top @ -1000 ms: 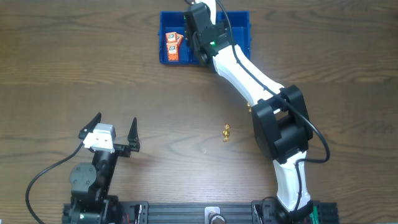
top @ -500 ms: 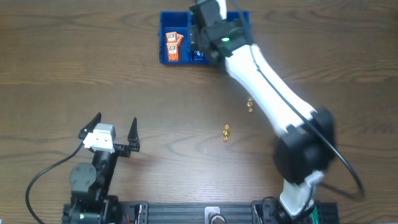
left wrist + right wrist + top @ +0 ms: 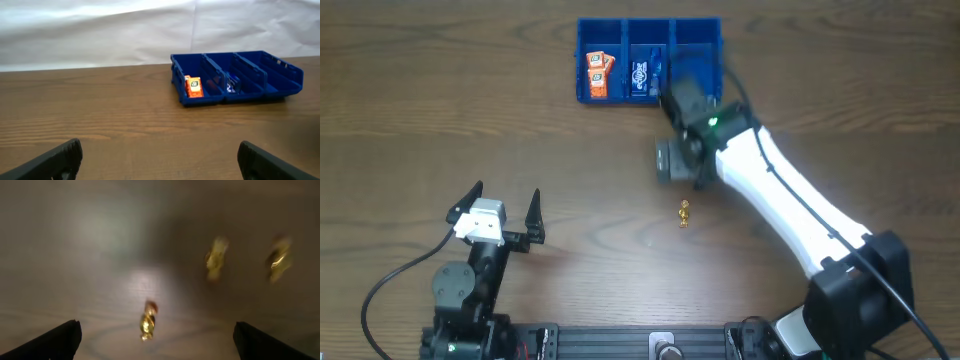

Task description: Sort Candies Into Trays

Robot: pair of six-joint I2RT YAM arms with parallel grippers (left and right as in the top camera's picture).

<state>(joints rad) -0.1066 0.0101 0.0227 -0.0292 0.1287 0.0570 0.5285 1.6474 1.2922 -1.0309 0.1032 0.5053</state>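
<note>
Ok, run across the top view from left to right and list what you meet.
left claw → orange candies → blue candy → gold candy

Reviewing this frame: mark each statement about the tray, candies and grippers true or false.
1. The blue three-compartment plastic tray holds orange-wrapped candies in an end compartment. True.
2. The left gripper is shut on a candy. False: it is open and empty.
3. Gold-wrapped candies lie on the wooden table. True.
4. The right gripper holds a gold candy. False: it is open, above them.
5. The tray's middle compartment is empty. False: it holds a blue-wrapped candy.
</note>
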